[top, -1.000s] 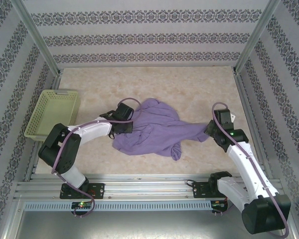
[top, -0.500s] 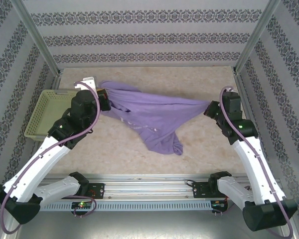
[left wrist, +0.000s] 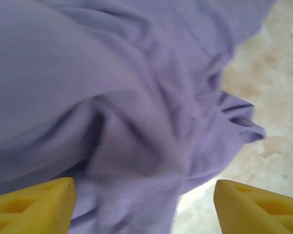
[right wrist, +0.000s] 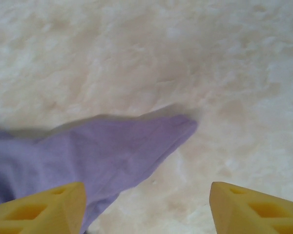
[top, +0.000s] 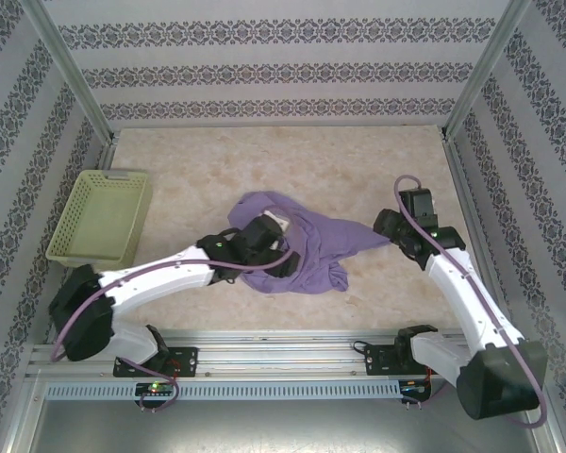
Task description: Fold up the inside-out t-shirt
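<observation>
t-shirt (top: 325, 250): soft lavender-purple, plain, darker down in the creases | basket (top: 102, 222): yellow-green, fine mesh | table (top: 264, 160): pale beige, cloudy marbling | walls (top: 264, 71): white, dark ornamental bands running across | arms (top: 160, 274): white shells, black joints | left gripper's fingers (left wrist: 31, 204) and right gripper's fingers (right wrist: 254, 209): bright yellow

The t-shirt (top: 321, 250) is soft, matt, creased cloth. The desk (top: 358, 170) looks smooth, matt, stone-patterned. The basket (top: 99, 217) is matt perforated plastic; the rails (top: 264, 354) are dull metal.
</observation>
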### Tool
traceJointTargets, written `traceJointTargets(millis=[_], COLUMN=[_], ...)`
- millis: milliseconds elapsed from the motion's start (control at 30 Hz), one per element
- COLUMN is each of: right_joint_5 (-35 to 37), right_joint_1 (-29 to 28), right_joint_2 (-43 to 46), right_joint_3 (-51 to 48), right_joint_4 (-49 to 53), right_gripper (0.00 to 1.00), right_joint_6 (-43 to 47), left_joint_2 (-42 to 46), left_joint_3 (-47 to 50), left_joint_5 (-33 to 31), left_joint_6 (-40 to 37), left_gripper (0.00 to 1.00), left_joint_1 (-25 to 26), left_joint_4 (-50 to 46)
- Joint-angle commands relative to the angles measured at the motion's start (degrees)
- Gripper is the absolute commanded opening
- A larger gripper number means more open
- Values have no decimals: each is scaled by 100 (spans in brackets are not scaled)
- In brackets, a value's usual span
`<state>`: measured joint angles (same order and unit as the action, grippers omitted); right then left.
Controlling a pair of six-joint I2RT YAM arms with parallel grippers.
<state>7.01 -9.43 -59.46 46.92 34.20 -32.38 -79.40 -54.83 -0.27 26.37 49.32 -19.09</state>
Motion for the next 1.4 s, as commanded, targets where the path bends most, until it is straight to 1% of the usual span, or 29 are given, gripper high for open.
traceJointTargets(millis=[0,67,167,233,300,367,500,567,600,633,667,700,767,833,900,933,1000,1100,1200,1267,1367], right_joint_5=[-187,-202,-162,-85,-91,-122,-53,103,130,152,226,344,699,903,946,1002,1040,1100,1128,1188,1146], right_joint_1=[-796,-1509,-2574,-3212,-3650,-3957,-4088,-4091,-4092,-4093,-4086,-4093,-4093,-4074,-4015,-3974,-3864,-3656,-3458,-3425,-3440], right_joint_2=[334,398,159,-269,-824,-1505,-2475,-2851,-2998,-3071,-3097,-3062,-2795,-2417,-2043,-1877,-1586,-1161,-765,-517,-274], right_joint_3=[-265,-445,-619,-604,-467,-218,200,352,407,459,512,541,503,326,167,110,-7,-166,-268,-251,-64], right_joint_4=[-228,-575,-1222,-1638,-1927,-2058,-2028,-1938,-1926,-1878,-1760,-1620,-1295,-1189,-1107,-994,-836,-594,-404,-307,-300], right_gripper=[71,72,75,77,78,78,77,72,66,57,46,36,18,8,2,0,0,0,0,0,0], right_joint_6=[-283,-550,-840,-948,-1011,-1108,-1367,-1394,-1354,-1316,-1281,-1259,-1199,-1080,-891,-812,-635,-335,94,429,885], left_joint_2=[789,896,848,739,594,507,149,-160,-348,-543,-728,-876,-1095,-1202,-1282,-1302,-1270,-941,-252,366,1354], left_joint_3=[310,482,605,721,812,936,992,923,862,753,621,487,216,9,-233,-331,-458,-498,-489,-430,-262], left_joint_5=[-99,-13,-8,43,173,276,431,508,540,599,642,640,594,555,520,528,536,454,56,-205,-577], left_joint_6=[361,358,238,259,360,412,431,389,379,357,322,304,255,217,157,127,80,25,-177,-339,-413], left_gripper=[74,73,72,72,69,67,67,67,64,60,55,50,35,20,7,0,0,0,0,0,0], left_joint_1=[-747,-1070,-1172,-1211,-1299,-1328,-1357,-1388,-1406,-1428,-1450,-1452,-1460,-1460,-1460,-1456,-1463,-1389,-1181,-1043,-1021], left_joint_4=[90,34,-38,-4,39,193,363,501,589,633,663,671,653,691,632,603,584,522,283,160,17])
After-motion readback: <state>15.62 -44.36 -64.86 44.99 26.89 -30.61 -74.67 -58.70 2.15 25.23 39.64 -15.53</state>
